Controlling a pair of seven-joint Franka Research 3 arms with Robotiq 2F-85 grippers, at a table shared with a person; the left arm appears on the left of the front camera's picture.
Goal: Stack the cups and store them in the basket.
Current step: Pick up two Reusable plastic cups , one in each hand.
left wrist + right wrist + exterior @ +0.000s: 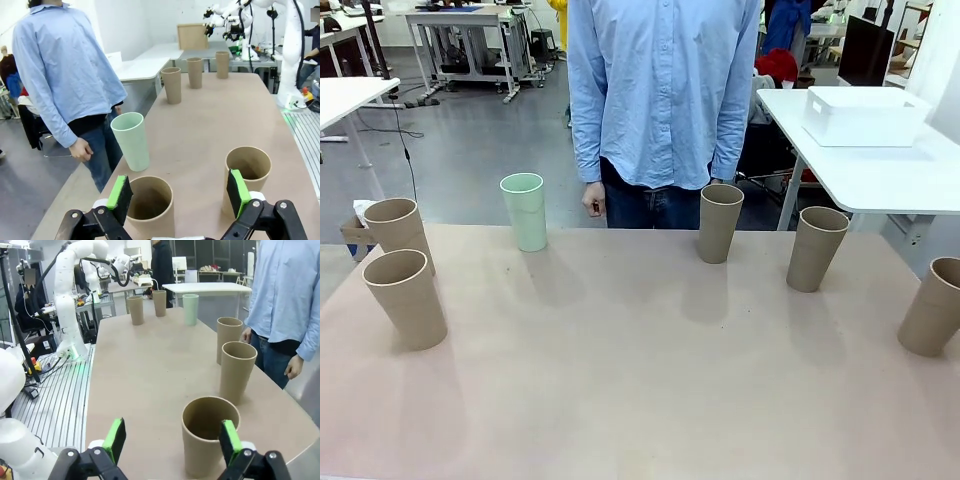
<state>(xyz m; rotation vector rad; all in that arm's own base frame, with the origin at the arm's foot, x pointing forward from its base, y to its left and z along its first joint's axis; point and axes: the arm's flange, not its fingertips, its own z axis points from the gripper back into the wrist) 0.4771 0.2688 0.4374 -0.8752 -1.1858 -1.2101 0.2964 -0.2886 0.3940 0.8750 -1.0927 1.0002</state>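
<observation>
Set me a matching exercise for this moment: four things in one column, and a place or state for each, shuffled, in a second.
Column one
1. mint green cup
2. basket
3. left claw
4. rightmost tan cup

Column two
A. open, holding nothing
B. on the white side table
C. upright near the brown table's far edge, by the person
D. farthest right on the brown table

Pairs: 1-C, 2-B, 3-A, 4-D

Bare table [640,390] middle, cups [720,222] along edges
</observation>
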